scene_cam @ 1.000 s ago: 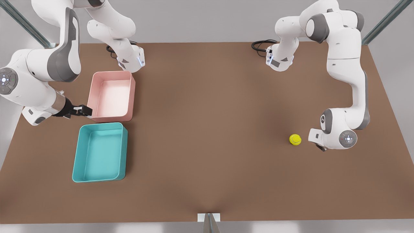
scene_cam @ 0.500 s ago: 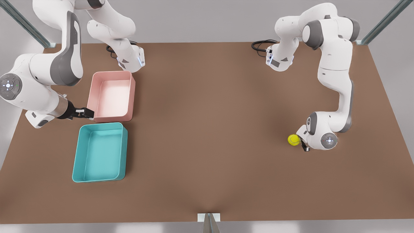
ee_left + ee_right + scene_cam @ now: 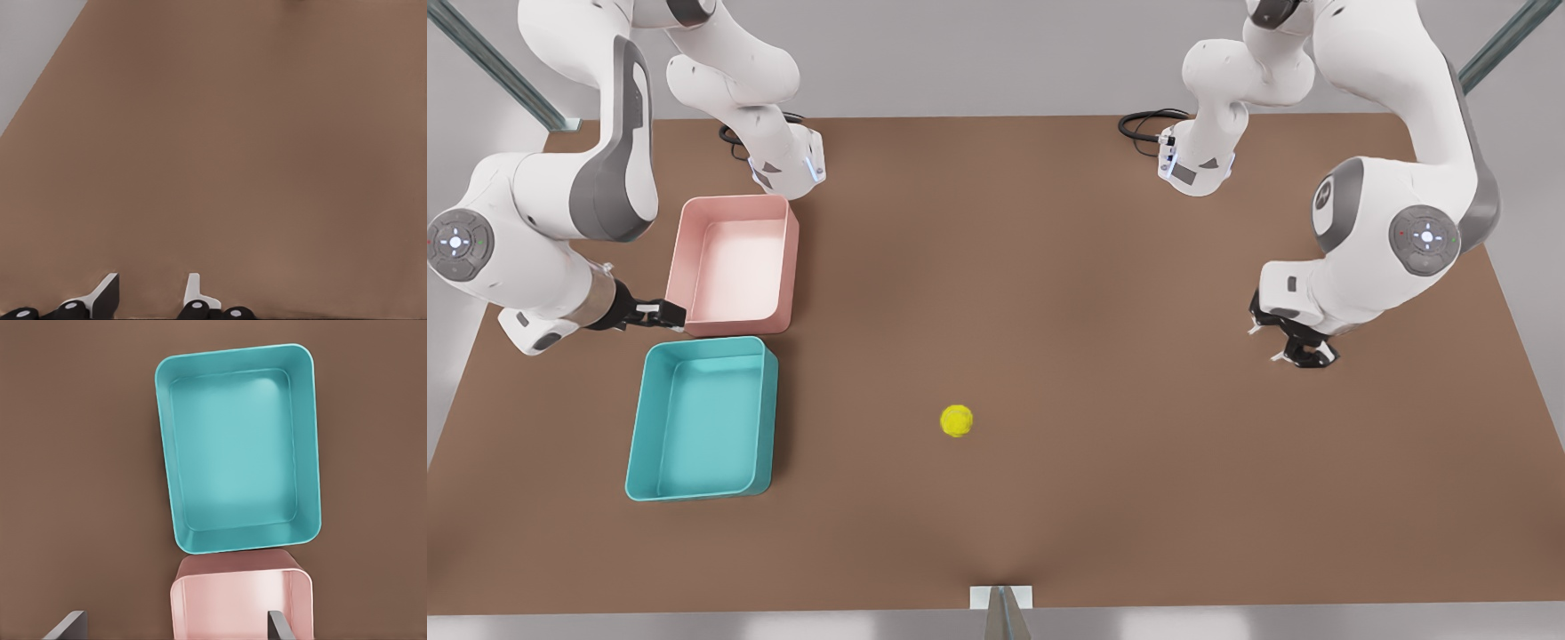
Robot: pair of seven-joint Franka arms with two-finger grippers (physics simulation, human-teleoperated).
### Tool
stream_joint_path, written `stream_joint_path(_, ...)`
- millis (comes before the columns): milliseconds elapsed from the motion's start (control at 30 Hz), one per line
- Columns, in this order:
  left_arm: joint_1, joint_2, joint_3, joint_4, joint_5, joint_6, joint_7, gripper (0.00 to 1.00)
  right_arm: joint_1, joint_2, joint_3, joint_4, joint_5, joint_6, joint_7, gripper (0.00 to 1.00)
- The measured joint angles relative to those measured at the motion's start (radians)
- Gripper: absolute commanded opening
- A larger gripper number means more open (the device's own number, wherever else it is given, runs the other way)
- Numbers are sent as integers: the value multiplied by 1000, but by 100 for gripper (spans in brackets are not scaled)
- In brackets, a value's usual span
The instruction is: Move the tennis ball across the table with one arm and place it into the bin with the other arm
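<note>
Rolling free, tennis ball (image 3: 957, 420) reached mid-table (image 3: 1049, 267); left pincer (image 3: 1294, 342) lifted.

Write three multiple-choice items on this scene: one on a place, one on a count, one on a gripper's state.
1. Where is the small yellow-green tennis ball?
A. in the teal rectangular plastic bin
B. on the flat brown table, between bin and left gripper
C. in a gripper

2. How many trays are there?
A. one
B. two
C. three

3. The right gripper, beside the pale pink tray, is:
A. open
B. shut on the ball
C. shut on a rim

Answers:
1. B: it lies free on bare table.
2. B: teal and pink.
3. A: its wrist view shows spread fingers.
</note>
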Motion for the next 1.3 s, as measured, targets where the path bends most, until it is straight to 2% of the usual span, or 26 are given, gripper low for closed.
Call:
stream_joint_path(133, 24, 0, -15, 21, -11, -121, -214, 100, 2, 26, 2, 21, 0, 1, 2, 100)
stream_joint_path(233, 45, -1, -17, 25, -14, -168, -346, 100, 54, 168, 4, 159, -1, 4, 5, 100)
stream_joint_path(400, 60, -3, -19, 27, -13, -220, -522, 100, 248, 344, 7, 238, 3, 108, 10, 100)
stream_joint_path(500, 61, -2, -18, 33, -12, -239, -606, 100, 276, 513, 7, 368, 8, 210, 13, 100)
stream_joint_path(600, 68, -1, -18, 38, -13, -251, -678, 100, 258, 611, 0, 386, 9, 332, 14, 100)
stream_joint_path(800, 69, -2, -20, 41, -14, -263, -789, 100, 228, 683, -3, 373, 7, 458, 10, 100)
stream_joint_path(1033, 68, -1, -21, 41, -14, -268, -880, 100, 208, 628, 3, 204, 19, 508, 4, 100)
stream_joint_path(1300, 68, 1, -20, 41, -11, -269, -949, 100, 206, 632, 4, 123, 64, 551, 2, 100)
